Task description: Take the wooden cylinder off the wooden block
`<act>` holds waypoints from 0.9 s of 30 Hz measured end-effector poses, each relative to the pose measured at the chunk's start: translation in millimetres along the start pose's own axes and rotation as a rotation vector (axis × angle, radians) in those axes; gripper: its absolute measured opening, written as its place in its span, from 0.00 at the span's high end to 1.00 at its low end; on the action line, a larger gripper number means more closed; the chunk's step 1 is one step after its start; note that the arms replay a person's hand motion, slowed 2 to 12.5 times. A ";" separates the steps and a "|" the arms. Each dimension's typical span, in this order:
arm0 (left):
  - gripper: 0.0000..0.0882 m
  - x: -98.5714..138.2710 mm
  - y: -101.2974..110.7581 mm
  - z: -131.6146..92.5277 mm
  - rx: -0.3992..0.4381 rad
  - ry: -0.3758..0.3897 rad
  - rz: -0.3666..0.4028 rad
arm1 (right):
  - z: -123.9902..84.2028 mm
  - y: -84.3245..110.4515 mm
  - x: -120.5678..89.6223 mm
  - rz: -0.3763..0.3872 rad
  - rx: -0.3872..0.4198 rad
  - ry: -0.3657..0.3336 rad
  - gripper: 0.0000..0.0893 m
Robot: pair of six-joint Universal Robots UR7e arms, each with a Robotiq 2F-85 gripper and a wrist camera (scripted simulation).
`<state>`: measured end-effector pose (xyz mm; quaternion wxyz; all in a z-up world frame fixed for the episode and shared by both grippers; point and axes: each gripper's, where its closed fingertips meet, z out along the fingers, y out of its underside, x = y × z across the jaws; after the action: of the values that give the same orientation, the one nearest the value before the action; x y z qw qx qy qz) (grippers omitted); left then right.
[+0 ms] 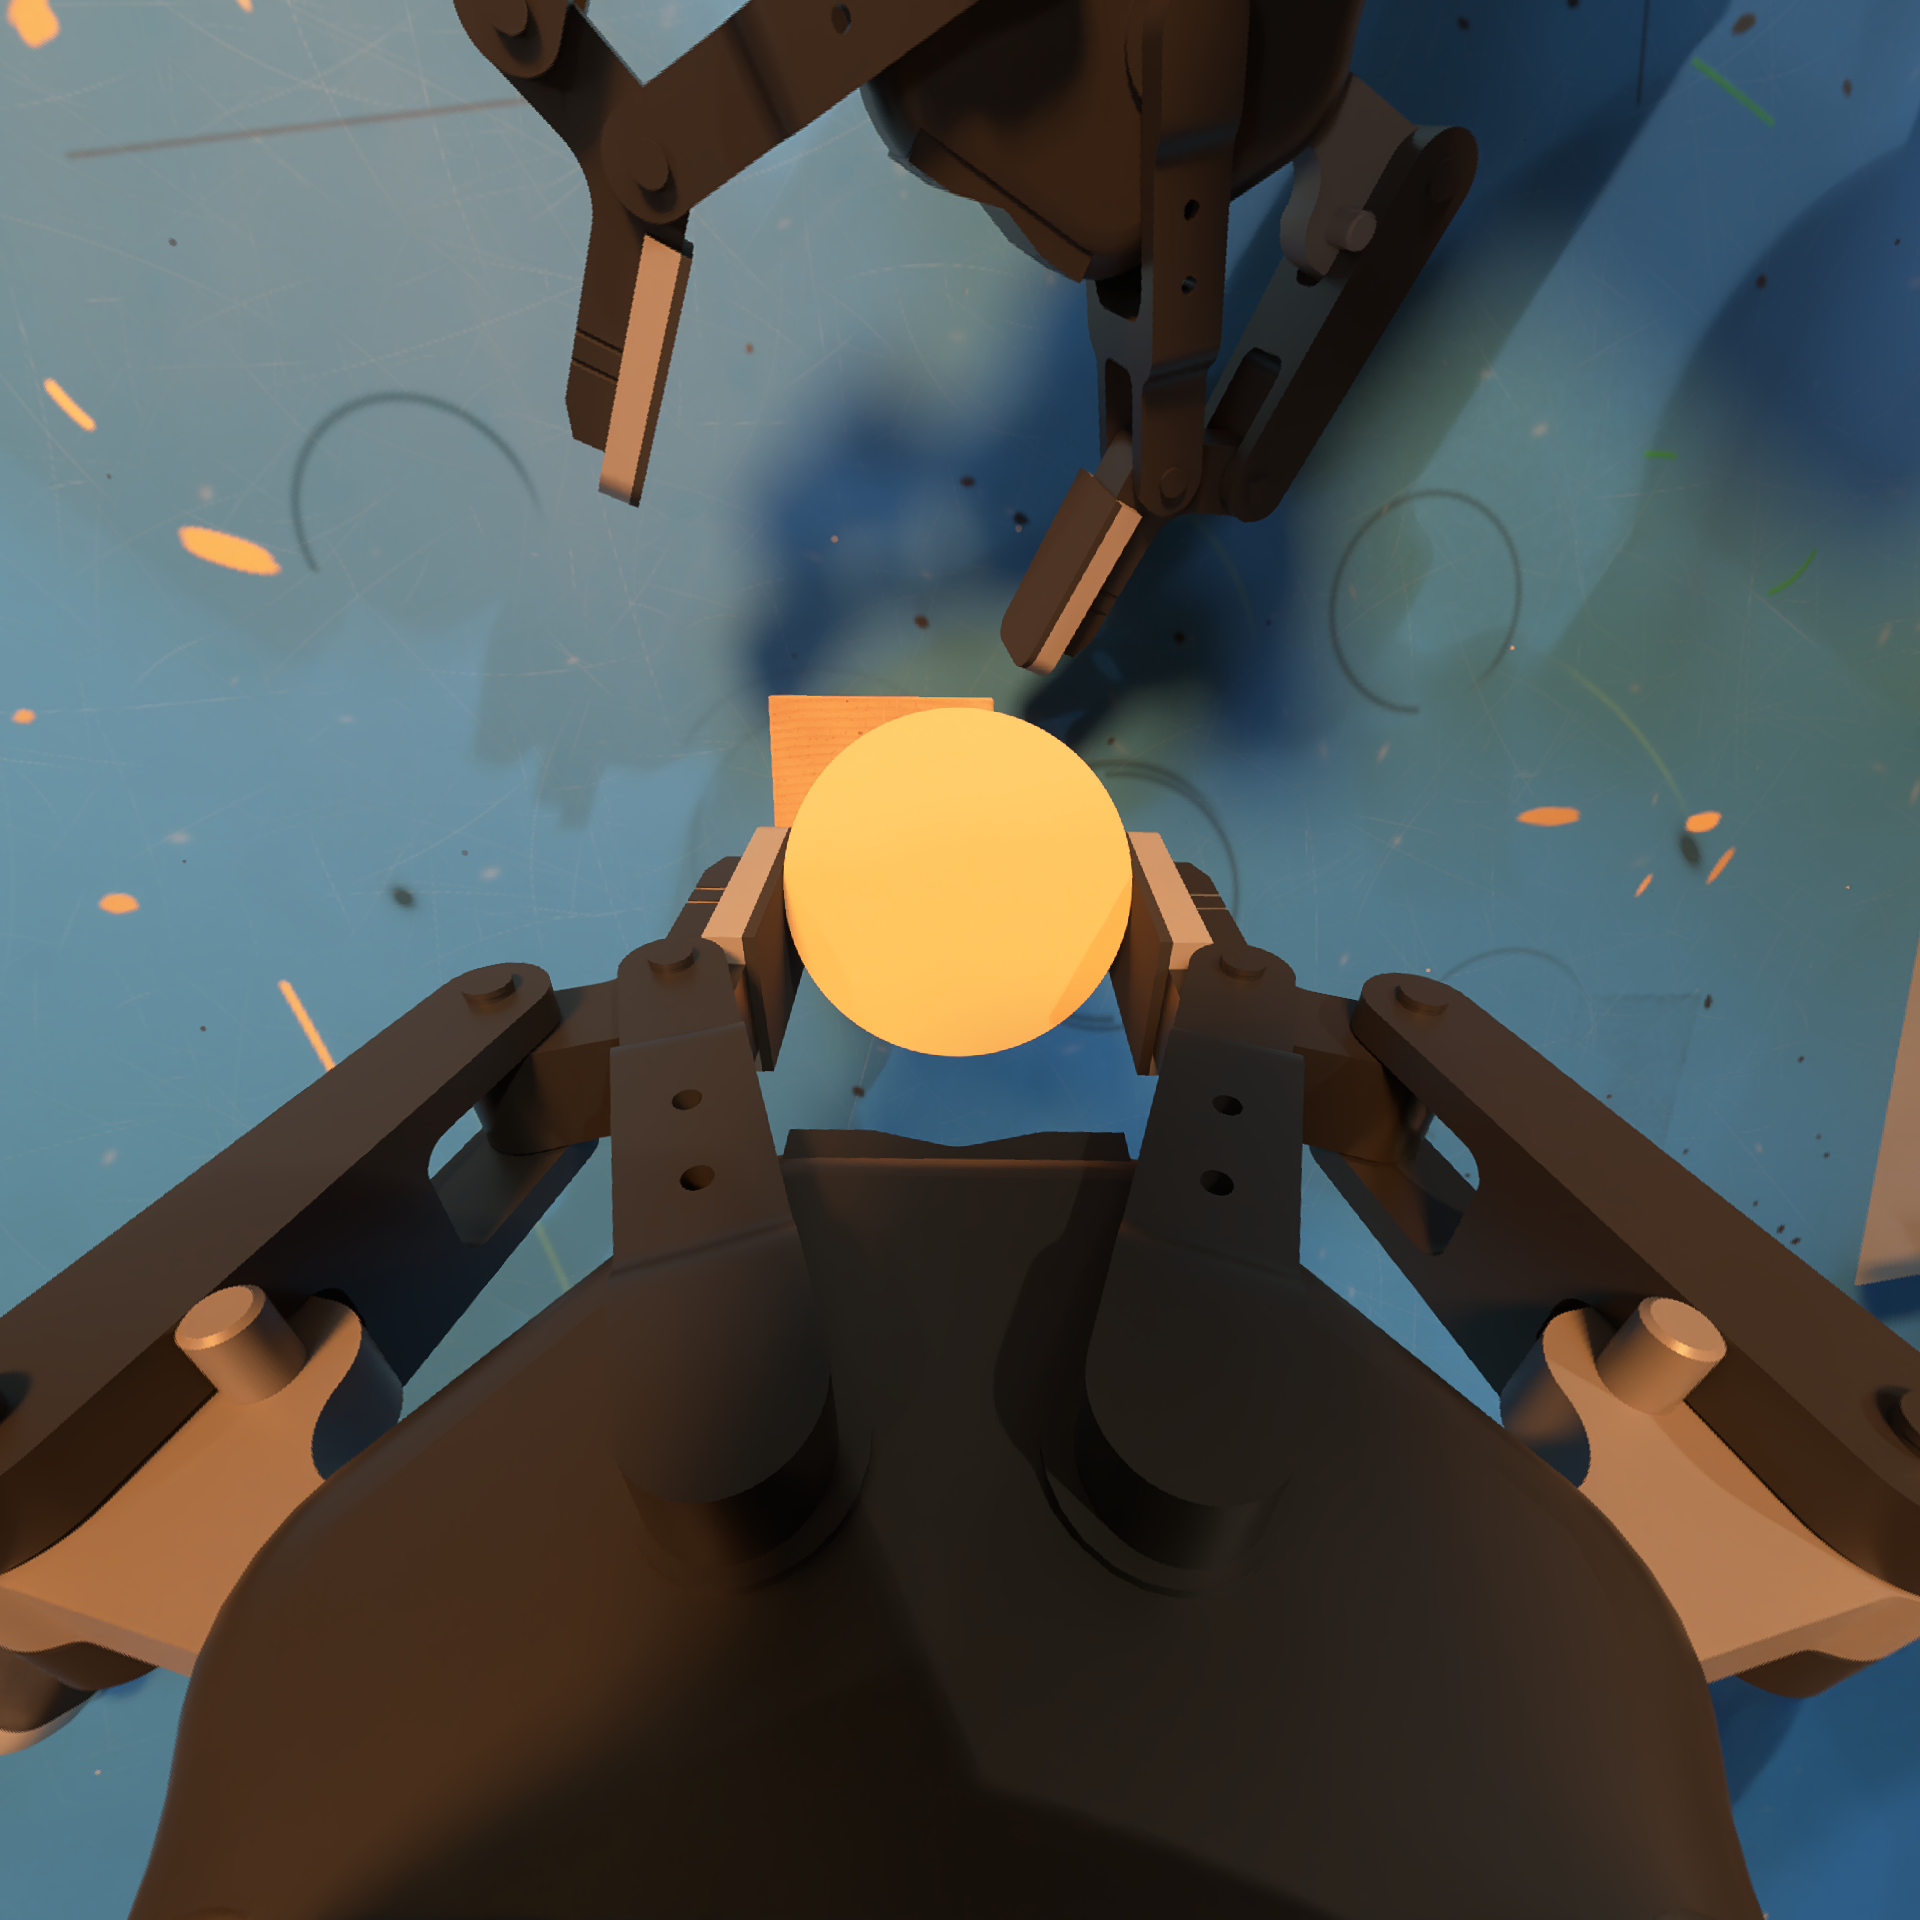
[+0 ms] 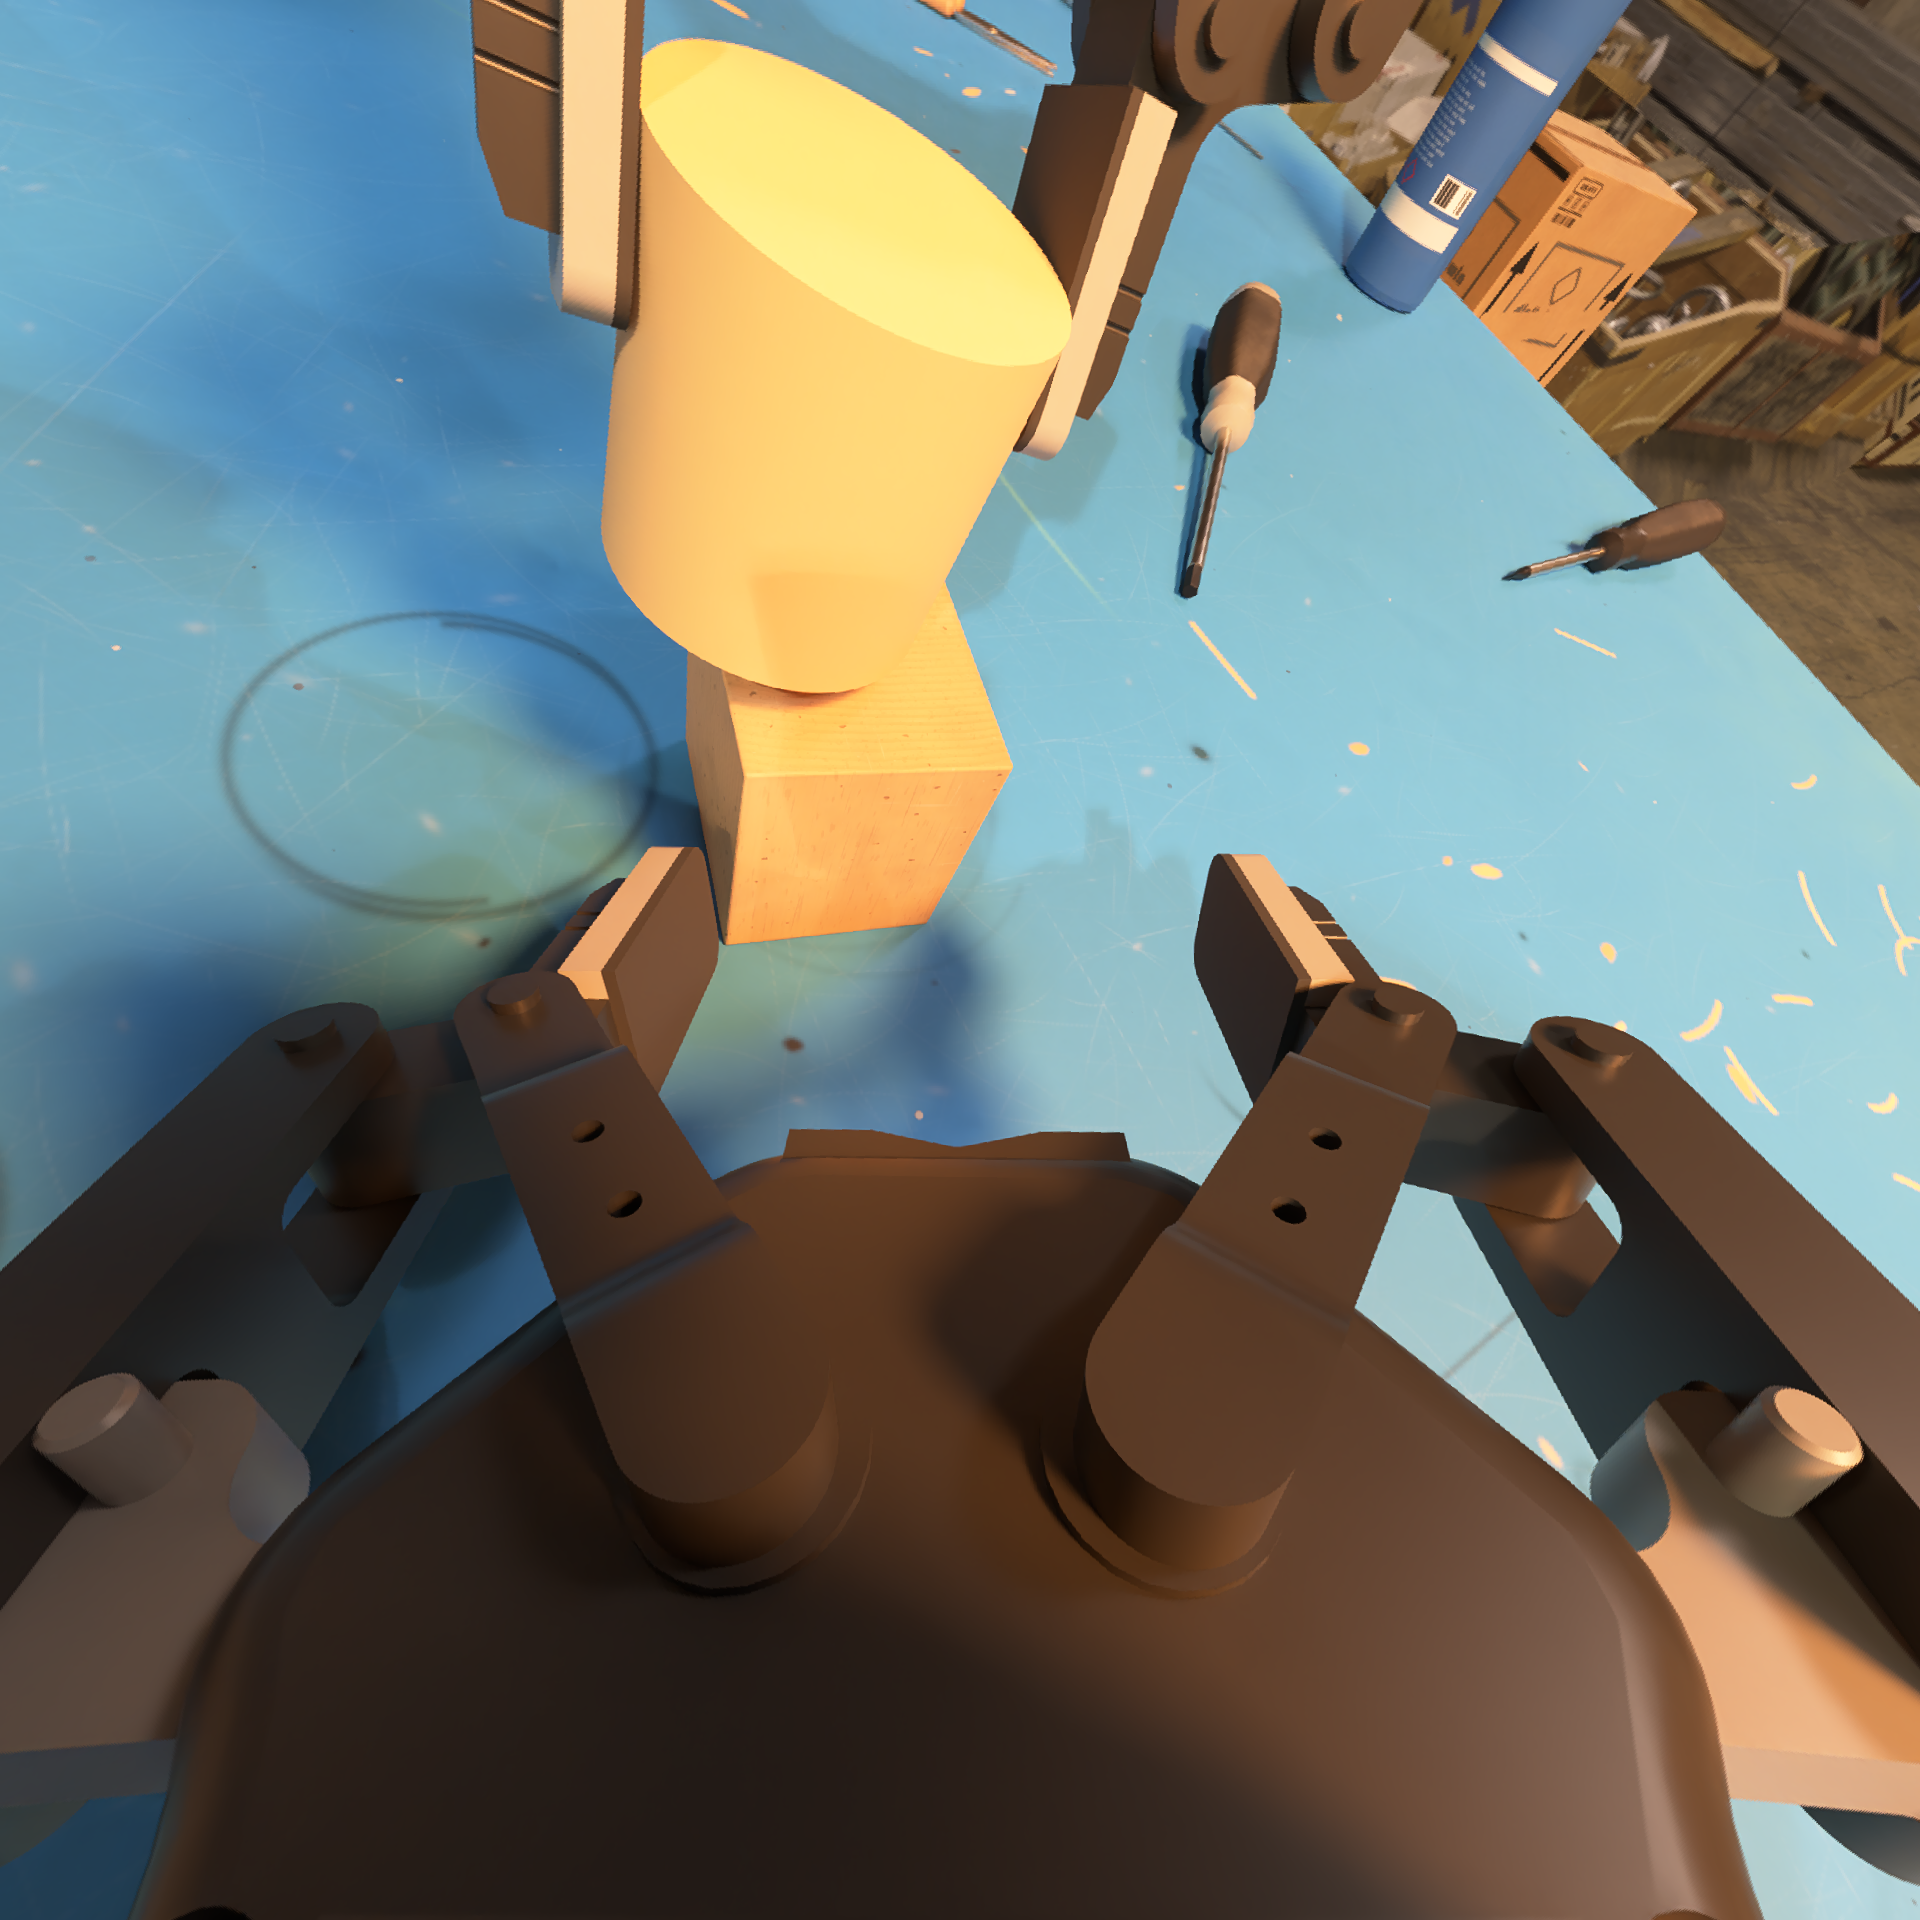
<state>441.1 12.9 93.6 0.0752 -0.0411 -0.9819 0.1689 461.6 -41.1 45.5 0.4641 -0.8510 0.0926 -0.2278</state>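
One cylinder (image 2: 821,364), one block (image 2: 852,821), two screwdrivers (image 2: 1226,416), one tube (image 2: 1475,145).

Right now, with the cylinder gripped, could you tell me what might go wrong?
1. The wooden cylinder looks tilted in the left hand, its base at the wooden block; lifting may drag the block.
2. The open right hand has one finger right beside the block and could nudge it.

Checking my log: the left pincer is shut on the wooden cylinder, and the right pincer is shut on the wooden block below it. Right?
Not quite. The left pincer is shut on the wooden cylinder, but the right pincer is open beside the wooden block, as the right wrist view shows.
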 end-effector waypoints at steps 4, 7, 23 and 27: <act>0.42 0.2 0.1 0.0 0.003 0.003 0.000 | 0.0 0.1 -0.4 0.001 0.002 -0.003 0.11; 0.42 1.1 0.0 -0.2 0.011 0.013 -0.004 | -0.3 -0.6 -1.0 -0.003 0.008 -0.007 0.11; 0.42 -0.1 0.1 0.4 0.019 0.014 -0.017 | 1.0 0.8 -2.7 0.050 -0.001 -0.035 0.10; 0.42 -0.2 -3.2 -0.3 0.032 -0.010 -0.015 | 0.4 2.0 -3.3 0.099 -0.016 -0.051 0.10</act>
<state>441.2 9.9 94.9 0.0723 -0.0317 -0.9797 0.1841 459.0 -40.7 42.7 0.4701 -0.8546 0.1245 -0.1823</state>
